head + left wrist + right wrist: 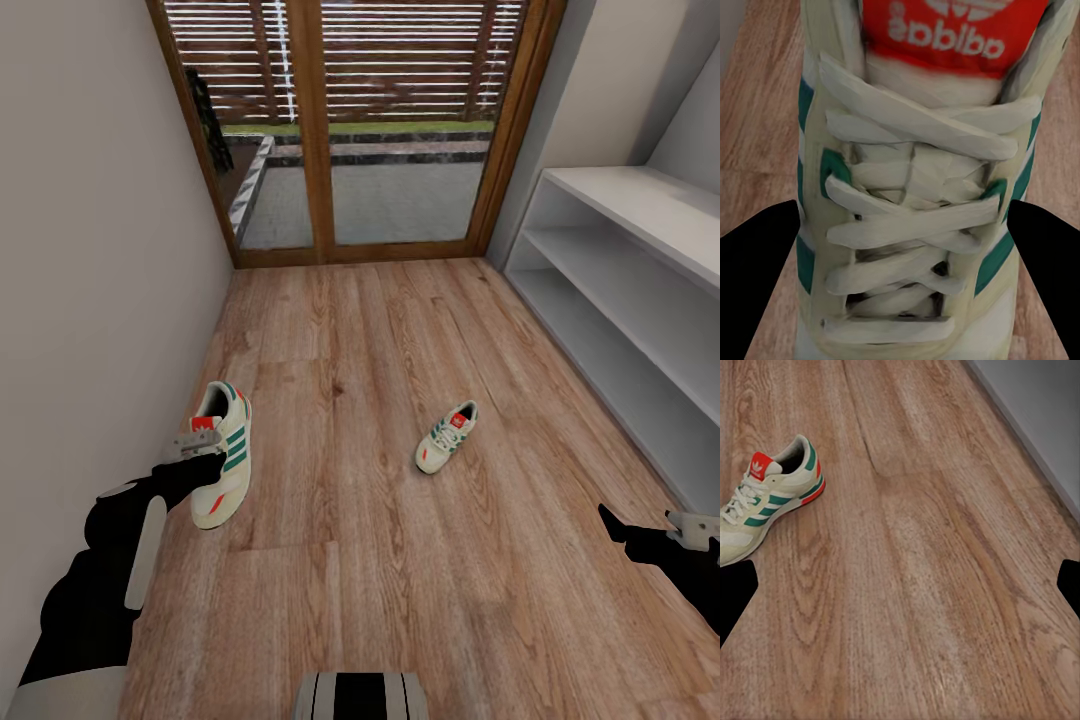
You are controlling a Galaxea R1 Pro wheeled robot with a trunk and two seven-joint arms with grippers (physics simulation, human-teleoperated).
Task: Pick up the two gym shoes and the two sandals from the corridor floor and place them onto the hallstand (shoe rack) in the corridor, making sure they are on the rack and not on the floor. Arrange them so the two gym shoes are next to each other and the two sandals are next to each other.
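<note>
My left gripper [205, 452] is shut on one gym shoe [224, 455], which hangs by the left wall above the corridor floor [350, 560]. Up close, its white laces and red tongue patch [922, 187] lie between the two black fingers [757, 277]. The other gym shoe [447, 437] [769, 499] lies alone on the planks mid-corridor, toe towards me. My right gripper [640, 525] hovers open and empty at the lower right, near the hallstand [640, 200], whose grey-white shelves run along the right side. The sandals are out of view.
A wood-framed glass door [350, 130] closes the far end of the corridor. The grey left wall [90, 250] stands close beside my left arm. The hallstand's grey base [1042, 420] edges the floor near my right gripper. Bare planks lie between the two shoes.
</note>
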